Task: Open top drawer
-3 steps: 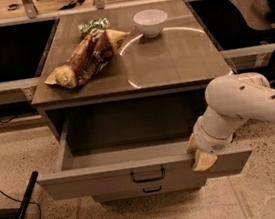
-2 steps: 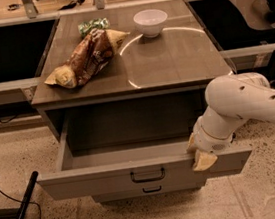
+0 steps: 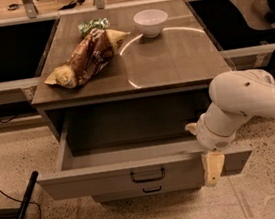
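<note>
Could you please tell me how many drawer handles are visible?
2: upper handle centred on the top drawer, lower handle on the drawer beneath; more may be hidden. The claw is at its right end.

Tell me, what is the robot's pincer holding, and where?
Nothing: the pincer sits on the top edge of the top drawer's front, right of the handle, not on it.

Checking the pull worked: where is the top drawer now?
In the camera view's lower centre, the top drawer stands pulled out beneath the tabletop, with the gripper at the right end of its front.
</note>
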Robot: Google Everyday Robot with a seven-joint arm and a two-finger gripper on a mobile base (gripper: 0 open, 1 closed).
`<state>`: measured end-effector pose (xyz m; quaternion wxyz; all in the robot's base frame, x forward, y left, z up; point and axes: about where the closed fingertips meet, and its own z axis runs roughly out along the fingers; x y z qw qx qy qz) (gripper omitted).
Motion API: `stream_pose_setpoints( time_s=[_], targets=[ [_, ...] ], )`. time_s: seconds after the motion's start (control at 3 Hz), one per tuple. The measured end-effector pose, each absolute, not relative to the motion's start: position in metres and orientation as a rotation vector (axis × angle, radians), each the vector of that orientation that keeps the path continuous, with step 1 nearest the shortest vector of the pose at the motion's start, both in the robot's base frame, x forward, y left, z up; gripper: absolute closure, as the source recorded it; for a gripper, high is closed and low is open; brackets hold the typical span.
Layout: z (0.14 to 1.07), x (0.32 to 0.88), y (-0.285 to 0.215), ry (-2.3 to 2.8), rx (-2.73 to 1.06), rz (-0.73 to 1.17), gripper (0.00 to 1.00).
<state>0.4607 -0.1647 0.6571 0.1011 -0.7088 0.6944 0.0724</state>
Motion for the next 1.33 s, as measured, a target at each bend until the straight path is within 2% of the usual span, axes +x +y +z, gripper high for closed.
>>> stream_pose_setpoints(
  time_s=[0.67, 1.33],
  targets=[
    [0.728, 0.486, -0.192, 1.960, -2.150, 0.152, 0.00],
    [0.810, 0.503, -0.207, 1.887, -2.177, -0.061, 0.00]
  ],
)
